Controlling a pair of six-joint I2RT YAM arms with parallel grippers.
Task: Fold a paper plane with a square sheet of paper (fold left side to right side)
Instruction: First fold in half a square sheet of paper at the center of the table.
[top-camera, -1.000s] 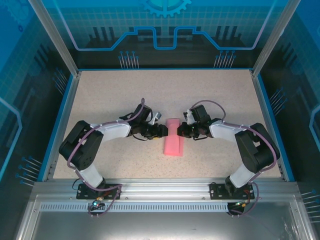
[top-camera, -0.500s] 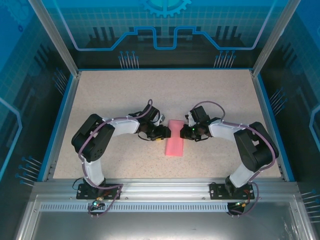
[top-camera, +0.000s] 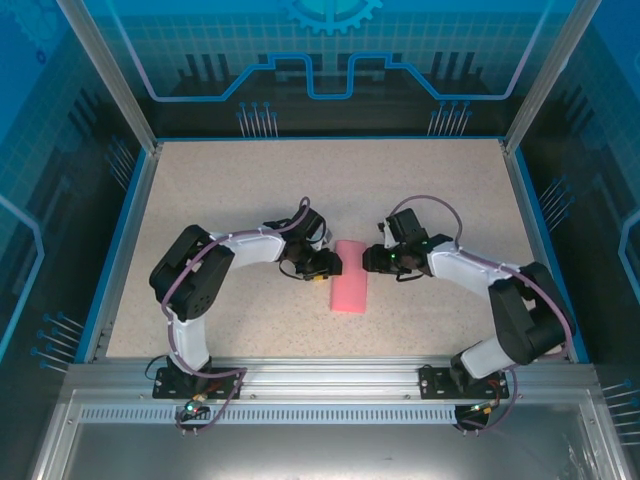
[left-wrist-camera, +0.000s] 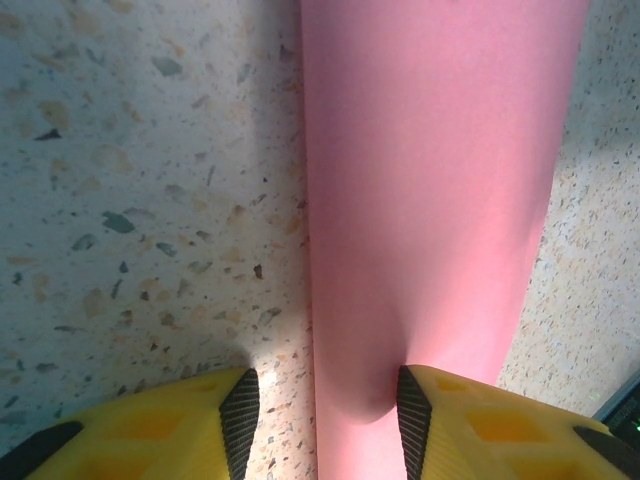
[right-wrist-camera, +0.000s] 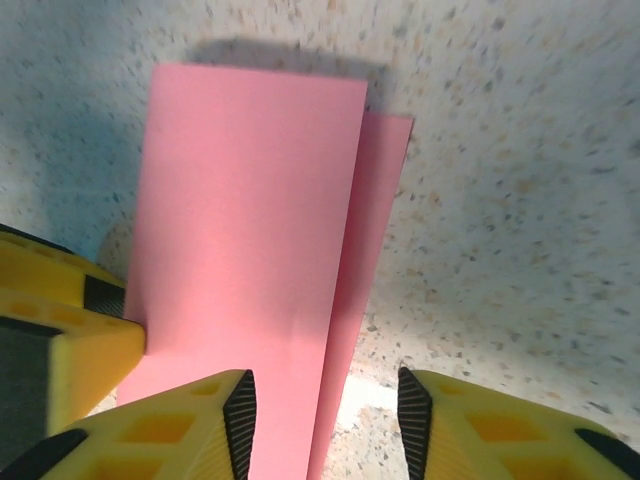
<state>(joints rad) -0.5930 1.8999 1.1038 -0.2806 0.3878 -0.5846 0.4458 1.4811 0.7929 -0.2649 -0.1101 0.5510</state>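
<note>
Two arms reach in over the speckled table (top-camera: 200, 200) from either side, elbows out and wrists turned in toward each other. Between them, roughly mid-table, the sheet of paper (top-camera: 349, 275) lies flat, already doubled over into a narrow strip. From the right wrist camera the top layer doesn't quite match the bottom one, and a sliver of the lower layer sticks out along one long side. Handling-wise I'd call it about as light and floppy as stuff gets. It has no weight to keep it put, so any sideways nudge will probably slide it, and it'll crease wherever it's pinched hard. Best bet imo is to pin it near the fold and take a free edge or corner with a shallow pinch, not the middle. The left gripper (top-camera: 328, 263) sits low at the strip's left edge, and the right gripper (top-camera: 372, 259) is just beside the right edge, toward the far half. Both have their yellow fingers (right-wrist-camera: 190, 430) spread with nothing clamped, and the paper's edge runs into the gap of each. Whether the left one's pad (left-wrist-camera: 412, 420) actually touches the paper or just hovers over it, can't tell, the view's too close.
</note>
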